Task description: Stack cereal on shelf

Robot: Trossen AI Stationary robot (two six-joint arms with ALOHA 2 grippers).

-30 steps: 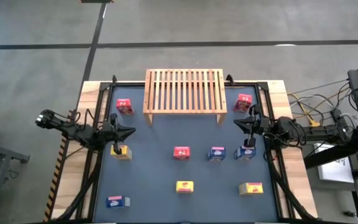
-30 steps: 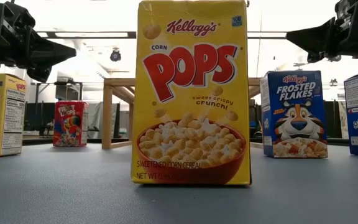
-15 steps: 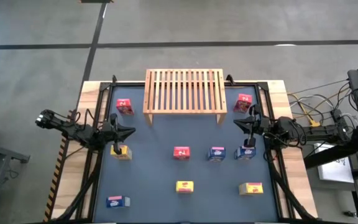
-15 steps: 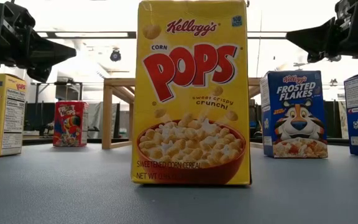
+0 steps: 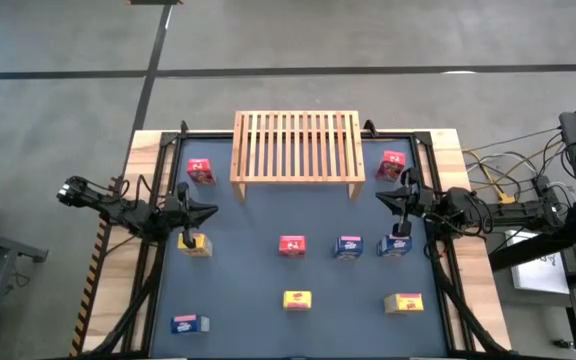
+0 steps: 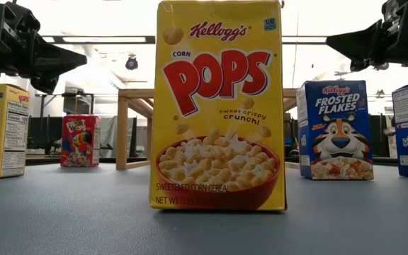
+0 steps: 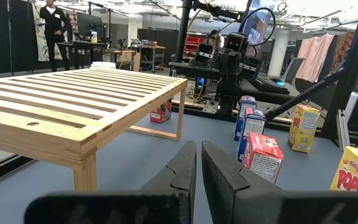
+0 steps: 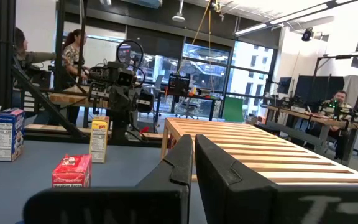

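Observation:
The shelf stands on its short legs at the table's far middle. Nine small cereal boxes stand on the mat: red; blue; yellow. My left gripper hovers at the left, just beyond the left yellow box, shut and empty; it also shows in its wrist view. My right gripper hovers at the right, between the far right red box and the right blue box, shut and empty.
The mat has a raised black frame around it, on a wooden table. In the low view the middle yellow box fills the foreground. Cables and equipment lie off the table's right side. People stand in the room behind.

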